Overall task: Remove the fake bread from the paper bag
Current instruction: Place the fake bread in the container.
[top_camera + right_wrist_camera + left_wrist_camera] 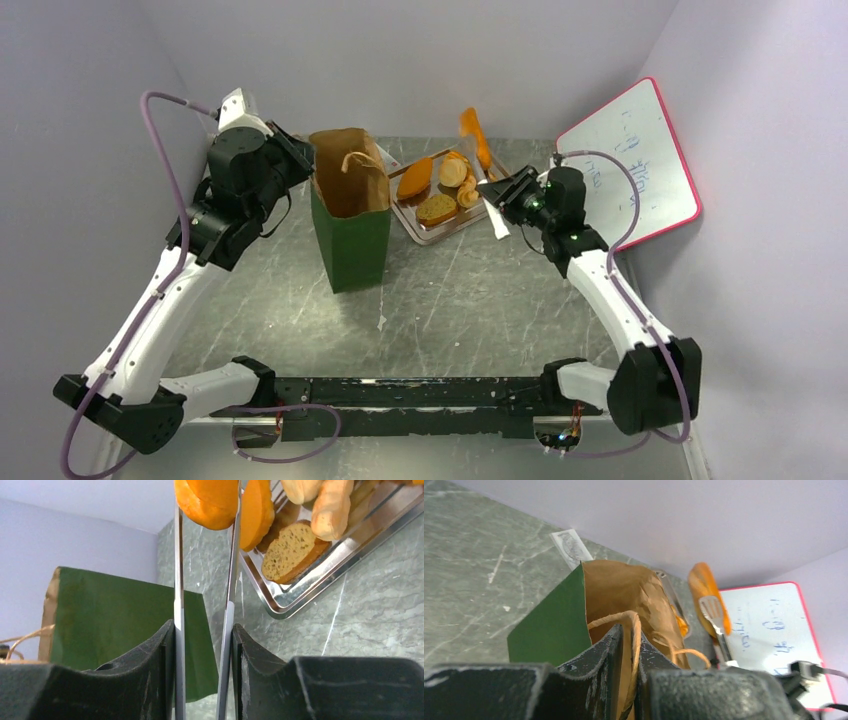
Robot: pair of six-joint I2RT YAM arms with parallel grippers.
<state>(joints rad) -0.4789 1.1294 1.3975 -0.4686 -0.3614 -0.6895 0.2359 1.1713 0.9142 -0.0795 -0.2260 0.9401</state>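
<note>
Tongs (178,555) sat clamped in my right pincer (202,630), whose fingers were pressed narrow against the two metal blades. At the top of that wrist view the blade tips pinched an orange loaf (210,500) of the fake bread. From overhead, the loaf hung in the upper centre of the frame, by the far edge of the metal tray (287,611). More bread lay in the tray: another orange piece (257,510), a tan slice (290,550) and pale rolls (330,510). The paper bag (350,240) stood upright on the counter (470,300), left of the tray, its mouth open. My left pincer (629,635) was at the bag's upper left rim, closed narrow on a tan handle (636,630). A whiteboard (635,165) leaned at the right.
</note>
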